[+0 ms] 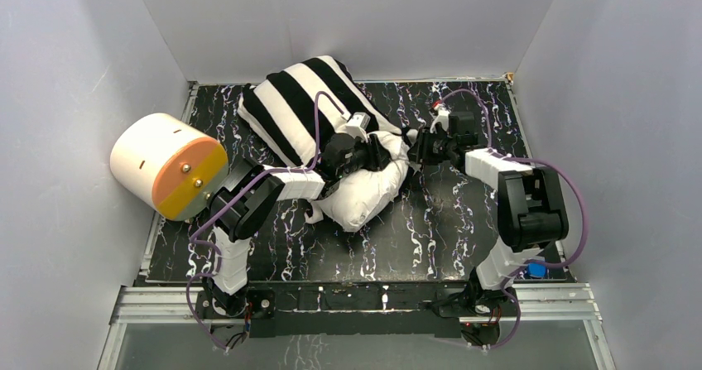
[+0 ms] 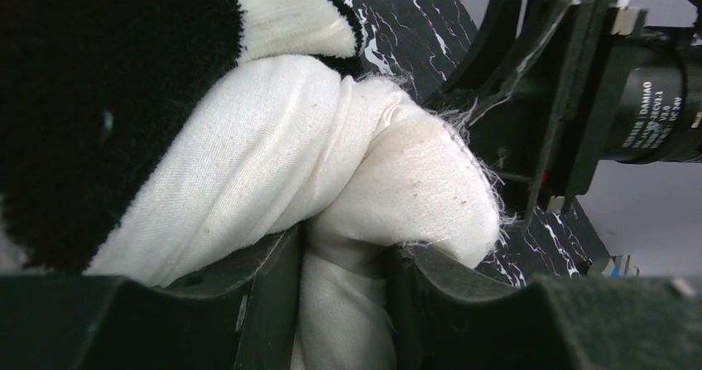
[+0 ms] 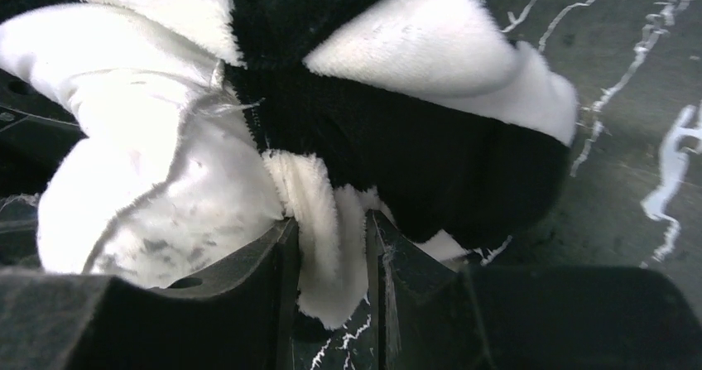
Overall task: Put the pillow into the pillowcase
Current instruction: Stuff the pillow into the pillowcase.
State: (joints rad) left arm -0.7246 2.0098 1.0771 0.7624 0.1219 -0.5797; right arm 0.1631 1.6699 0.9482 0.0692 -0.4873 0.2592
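Item: pillow (image 1: 364, 194), mid table (image 1: 447, 221), half sheathed; bare end bulges toward 5 o'clock from pillowcase (image 1: 302, 109). Holds: left gripper (image 2: 343, 275) pinches pillow corner; right gripper (image 3: 331, 258) pinches pillowcase hem. Likely risk: hem slipping free under pull, or bunched corner jamming the mouth.

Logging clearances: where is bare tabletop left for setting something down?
Free: marbled tabletop between pillow and arm bases; the back right corner. Crowded: centre, where left end effector and right end effector pinch pillow and pillowcase; left, by the cream cylinder.
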